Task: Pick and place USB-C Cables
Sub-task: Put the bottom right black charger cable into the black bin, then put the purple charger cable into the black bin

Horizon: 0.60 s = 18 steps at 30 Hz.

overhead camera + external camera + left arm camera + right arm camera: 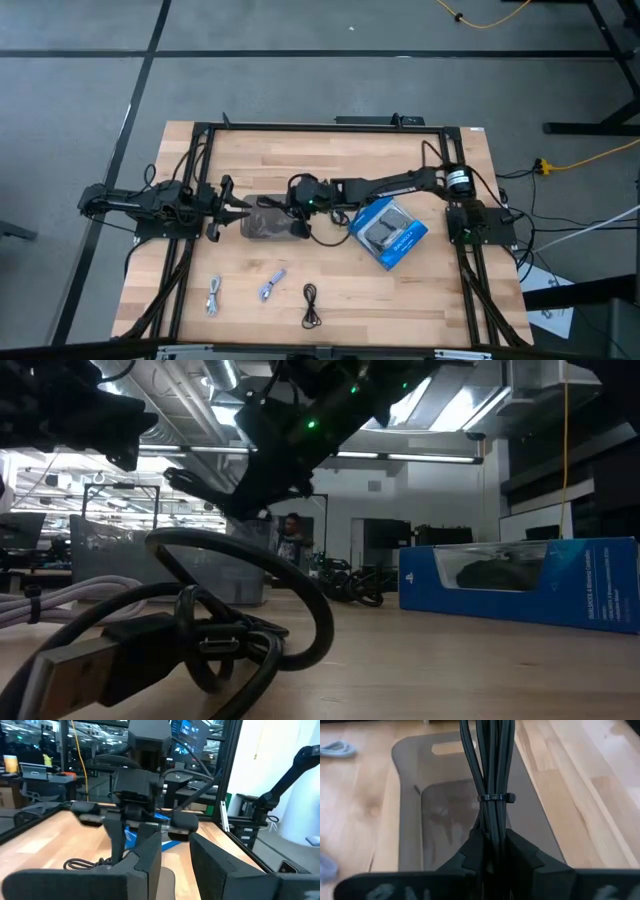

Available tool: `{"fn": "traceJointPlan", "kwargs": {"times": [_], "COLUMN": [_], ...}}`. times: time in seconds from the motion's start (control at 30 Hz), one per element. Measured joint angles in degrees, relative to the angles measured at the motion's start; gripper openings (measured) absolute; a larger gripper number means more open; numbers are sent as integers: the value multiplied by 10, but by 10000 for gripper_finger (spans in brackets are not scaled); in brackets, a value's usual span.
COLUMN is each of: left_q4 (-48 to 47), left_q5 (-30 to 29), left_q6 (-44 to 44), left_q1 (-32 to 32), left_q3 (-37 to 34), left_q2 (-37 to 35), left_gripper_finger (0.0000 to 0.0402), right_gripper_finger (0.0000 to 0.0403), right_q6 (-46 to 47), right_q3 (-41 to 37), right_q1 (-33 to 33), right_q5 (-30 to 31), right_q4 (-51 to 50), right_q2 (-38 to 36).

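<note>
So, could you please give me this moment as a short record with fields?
Right gripper: jaws shut on a black cable bundle, held over the grey tray
Left gripper: at the tray's left end, holding nothing that shows
On the table front: grey-white cable, light blue cable, second black cable
Blue box: right of the tray
Tray contents: no cable seen inside yet

tray (pixel 265 223) left of box (pixel 390 233)
</note>
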Motion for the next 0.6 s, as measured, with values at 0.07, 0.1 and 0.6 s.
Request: {"fn": "traceJointPlan", "kwargs": {"times": [0.07, 0.1, 0.6], "left_q4": [-1, -1, -1], "left_q5": [-2, -2, -4], "left_q6": [0, 0, -2], "left_q1": [0, 0, 0], "left_q3": [0, 0, 0], "left_q2": [0, 0, 0], "left_gripper_finger": [96, 96, 96], "right_gripper_finger": [59, 61, 267], "right_q6": [0, 2, 78], "right_q3": [0, 0, 19], "right_q1": [0, 0, 1], "right_q5": [-24, -38, -110], "right_q4": [9, 19, 11], "right_q2": [6, 7, -4]}}
